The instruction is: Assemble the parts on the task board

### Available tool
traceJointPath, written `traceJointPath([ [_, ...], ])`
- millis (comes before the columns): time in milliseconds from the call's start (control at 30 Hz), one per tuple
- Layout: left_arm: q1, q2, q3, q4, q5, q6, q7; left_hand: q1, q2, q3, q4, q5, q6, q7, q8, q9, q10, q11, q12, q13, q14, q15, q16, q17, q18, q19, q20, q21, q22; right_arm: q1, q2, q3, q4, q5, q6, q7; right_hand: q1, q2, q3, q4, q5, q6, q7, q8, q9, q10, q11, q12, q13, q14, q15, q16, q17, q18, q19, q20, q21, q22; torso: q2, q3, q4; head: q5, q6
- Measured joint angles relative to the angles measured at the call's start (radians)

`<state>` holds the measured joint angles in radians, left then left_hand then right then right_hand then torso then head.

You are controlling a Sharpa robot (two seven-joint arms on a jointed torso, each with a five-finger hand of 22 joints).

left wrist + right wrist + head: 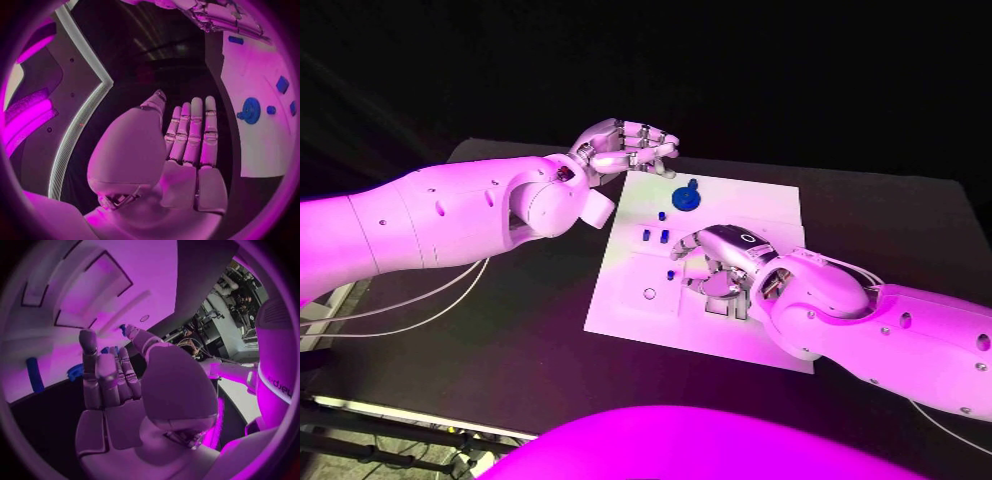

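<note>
From the head view, the left hand (625,145) hovers off the task board's (747,200) far corner with fingers curled on nothing, while the right hand (718,268) hovers above the board's middle by small blue parts (655,236); a blue gear (687,196) sits near the far edge. At the left wrist, fingers (195,132) are part bent and together, empty, the gear (250,110) beside them on the board. At the right wrist, fingers (109,377) stand over the board (94,295); whether they hold a part, I cannot tell.

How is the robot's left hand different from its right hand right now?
The left hand is beyond the far edge of the task board, off the white plate; the right hand is over the board's middle, among the small blue parts. The left hand's fingers are part bent; so are the right hand's. Both are silver, and the left holds nothing.
</note>
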<state>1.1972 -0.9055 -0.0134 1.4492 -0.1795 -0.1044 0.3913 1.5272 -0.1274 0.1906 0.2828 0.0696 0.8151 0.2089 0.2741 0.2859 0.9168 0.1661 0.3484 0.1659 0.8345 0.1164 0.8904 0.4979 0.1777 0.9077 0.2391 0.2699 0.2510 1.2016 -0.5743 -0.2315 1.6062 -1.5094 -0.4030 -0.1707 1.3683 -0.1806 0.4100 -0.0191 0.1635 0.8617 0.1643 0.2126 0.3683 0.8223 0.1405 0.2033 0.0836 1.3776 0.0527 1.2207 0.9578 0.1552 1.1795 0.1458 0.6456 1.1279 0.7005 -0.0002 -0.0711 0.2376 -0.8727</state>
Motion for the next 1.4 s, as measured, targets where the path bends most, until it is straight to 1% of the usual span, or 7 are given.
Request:
traceJointPath([
  [67, 0.000, -0.001, 0.000, 0.000, 0.000, 0.000, 0.000, 0.000, 0.000, 0.000, 0.000, 0.000, 0.000, 0.000, 0.000, 0.000, 0.000, 0.000, 0.000, 0.000, 0.000, 0.000, 0.000, 0.000, 0.000, 0.000, 0.000, 0.000, 0.000, 0.009, -0.022, 0.003, 0.018, 0.005, -0.003, 0.000, 0.004, 0.004, 0.005, 0.004, 0.005, 0.014, 0.011, 0.000, -0.003, 0.029, -0.011, 0.032, 0.005, 0.021, -0.012, 0.021, 0.024, 0.000, 0.033, -0.005, 0.047, 0.023, 0.000, -0.0005, 0.0000, -0.002, 0.000],
  [233, 0.000, -0.003, 0.000, -0.001, 0.000, 0.000, -0.001, 0.000, 0.000, 0.000, 0.000, 0.000, 0.000, 0.000, 0.000, 0.000, 0.000, 0.000, 0.000, 0.000, 0.000, 0.000, 0.000, 0.000, 0.000, 0.000, 0.000, 0.000, 0.000, 0.045, -0.091, 0.010, 0.057, 0.040, -0.003, 0.001, -0.003, -0.003, 0.076, 0.012, 0.005, 0.040, 0.007, -0.004, -0.015, 0.131, -0.026, 0.092, 0.001, 0.079, -0.028, 0.081, 0.112, -0.013, 0.118, -0.023, 0.190, 0.094, 0.000, -0.0010, -0.0009, -0.012, 0.000],
  [433, 0.000, -0.006, 0.000, -0.001, 0.000, 0.000, -0.001, 0.000, 0.000, 0.000, 0.000, 0.000, 0.000, 0.000, 0.000, 0.000, 0.000, 0.000, 0.000, 0.000, 0.000, 0.000, 0.000, 0.000, 0.000, 0.000, 0.000, 0.000, 0.000, 0.088, -0.156, 0.018, 0.072, 0.076, 0.014, -0.001, -0.019, -0.019, 0.101, 0.015, 0.005, 0.041, 0.005, -0.012, -0.020, 0.146, -0.032, 0.092, -0.014, 0.080, -0.030, 0.081, 0.117, -0.016, 0.121, -0.026, 0.198, 0.100, -0.001, -0.0012, -0.0032, -0.021, 0.000],
  [600, 0.000, -0.006, 0.000, -0.001, 0.000, 0.000, -0.001, 0.000, 0.000, 0.000, 0.000, 0.000, 0.000, 0.000, 0.000, 0.000, 0.000, 0.000, 0.000, 0.000, 0.000, 0.000, 0.000, 0.000, 0.000, 0.000, 0.000, 0.000, 0.000, 0.110, -0.183, 0.021, 0.043, 0.087, 0.038, -0.004, -0.036, -0.036, 0.100, 0.016, 0.005, 0.028, 0.000, -0.025, -0.026, 0.112, -0.027, 0.069, -0.020, 0.080, -0.029, 0.074, 0.097, -0.016, 0.115, -0.028, 0.163, 0.088, -0.001, -0.0007, -0.0042, -0.030, 0.000],
  [700, 0.000, -0.006, 0.000, -0.002, 0.000, 0.000, -0.001, 0.000, 0.000, 0.000, 0.000, 0.000, 0.000, 0.000, 0.000, 0.000, 0.000, 0.000, 0.000, 0.000, 0.000, 0.000, 0.000, -0.001, 0.000, 0.000, 0.000, -0.005, -0.001, 0.113, -0.184, 0.021, 0.019, 0.089, 0.054, -0.006, -0.041, -0.041, 0.085, 0.028, 0.005, 0.018, -0.004, -0.031, -0.029, 0.087, -0.025, 0.063, -0.020, 0.074, -0.024, 0.061, 0.079, -0.016, 0.099, -0.026, 0.134, 0.076, -0.001, 0.0001, -0.0042, -0.035, 0.000],
  [800, 0.000, -0.005, 0.000, -0.002, 0.000, 0.000, -0.001, 0.000, 0.000, 0.000, 0.000, 0.000, 0.000, 0.000, 0.000, 0.000, 0.000, 0.000, 0.000, 0.000, 0.000, 0.000, 0.000, -0.003, 0.000, 0.000, 0.000, -0.008, -0.004, 0.114, -0.177, 0.021, -0.012, 0.090, 0.073, -0.007, -0.041, -0.041, 0.059, 0.031, -0.035, 0.014, -0.008, -0.035, -0.030, 0.078, -0.028, 0.063, -0.020, 0.074, -0.024, 0.061, 0.077, -0.016, 0.099, -0.026, 0.126, 0.073, -0.001, 0.0000, -0.0038, -0.040, 0.000],
  [1400, 0.000, -0.004, 0.000, -0.003, 0.000, 0.000, 0.000, 0.000, 0.000, 0.000, 0.000, 0.000, 0.000, 0.000, 0.000, 0.000, 0.000, 0.000, 0.000, 0.000, 0.000, 0.000, 0.000, -0.003, 0.000, 0.000, 0.000, -0.008, -0.004, 0.089, -0.097, 0.015, -0.129, 0.080, 0.142, -0.007, -0.019, -0.018, 0.054, 0.031, -0.036, 0.024, -0.002, -0.035, -0.030, 0.087, -0.024, 0.072, -0.016, 0.075, -0.024, 0.062, 0.089, -0.016, 0.099, -0.026, 0.132, 0.080, 0.001, -0.0003, -0.0009, -0.048, 0.002],
])
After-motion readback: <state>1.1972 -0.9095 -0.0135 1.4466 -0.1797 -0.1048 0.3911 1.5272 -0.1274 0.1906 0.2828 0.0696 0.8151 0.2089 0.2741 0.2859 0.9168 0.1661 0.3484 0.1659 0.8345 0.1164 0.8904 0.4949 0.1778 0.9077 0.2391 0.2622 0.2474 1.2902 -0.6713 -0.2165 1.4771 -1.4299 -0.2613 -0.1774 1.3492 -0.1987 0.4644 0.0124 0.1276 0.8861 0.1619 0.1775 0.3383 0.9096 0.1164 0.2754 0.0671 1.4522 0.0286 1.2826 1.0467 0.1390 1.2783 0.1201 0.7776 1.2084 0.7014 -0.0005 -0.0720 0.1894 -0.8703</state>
